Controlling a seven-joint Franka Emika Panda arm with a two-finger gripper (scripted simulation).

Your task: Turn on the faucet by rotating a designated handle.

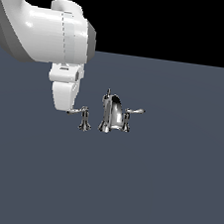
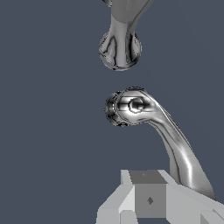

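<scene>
The chrome faucet stands mid-floor, with a tall curved spout and a lever on each side. The handle is the lever on the exterior view's left, set wider from the spout; its lever points left. My gripper hangs over that lever's tip, and the white hand hides the fingers there. In the wrist view the handle is seen from above, its lever curving down to my gripper. The fingers show no gap between them and sit right beside the lever's end. The spout base lies beyond.
The second chrome lever stands close against the spout on the exterior view's right, pointing right. A flat dark grey floor surrounds the faucet. The big white arm fills the upper left of the exterior view.
</scene>
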